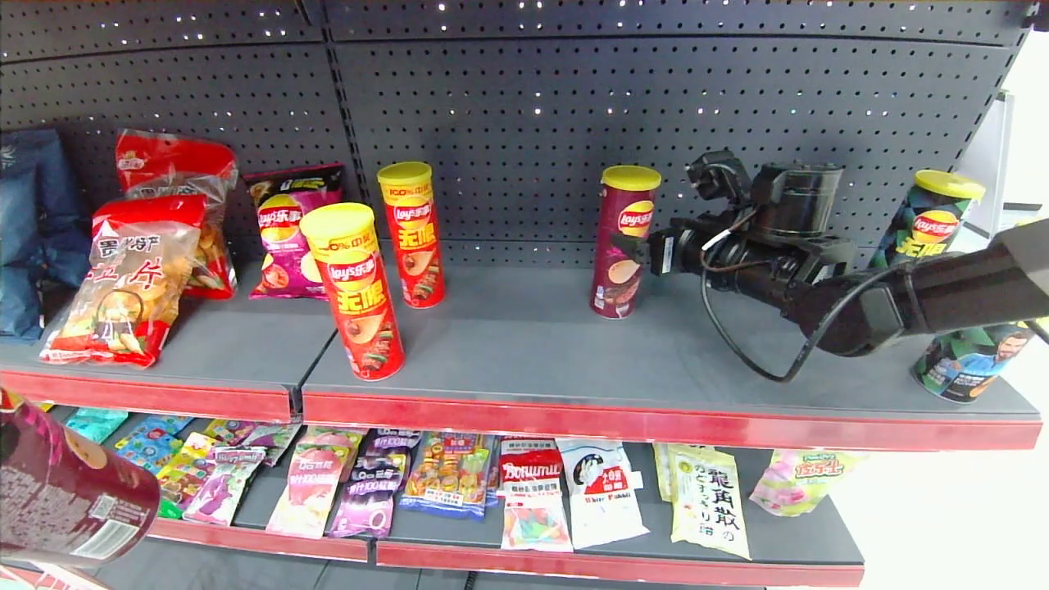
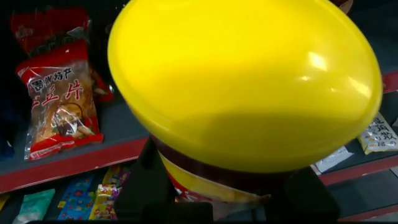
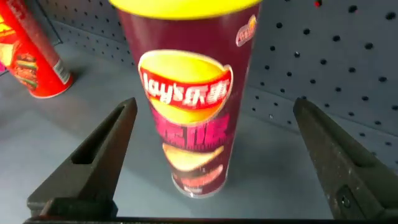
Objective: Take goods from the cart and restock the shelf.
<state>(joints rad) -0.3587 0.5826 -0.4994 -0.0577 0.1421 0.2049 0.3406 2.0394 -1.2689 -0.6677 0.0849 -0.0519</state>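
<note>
A yellow-lidded can (image 2: 249, 81) sat clamped in the left gripper (image 2: 214, 196), near and low on the left. The right gripper (image 3: 214, 106) had its fingers apart, flanking without touching a second can (image 3: 189, 112) upright far back on the upper shelf (image 1: 524, 352)

Maroon can (image 1: 57, 492), yellow lid (image 2: 249, 81) — grey shelf (image 1: 524, 352), red edge (image 1: 656, 422).

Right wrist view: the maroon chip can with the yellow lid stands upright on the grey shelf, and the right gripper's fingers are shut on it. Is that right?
Not quite. The right gripper's fingers are open, a clear gap showing on each side of the maroon chip can, as the right wrist view shows. The can does stand upright on the grey shelf.
</note>
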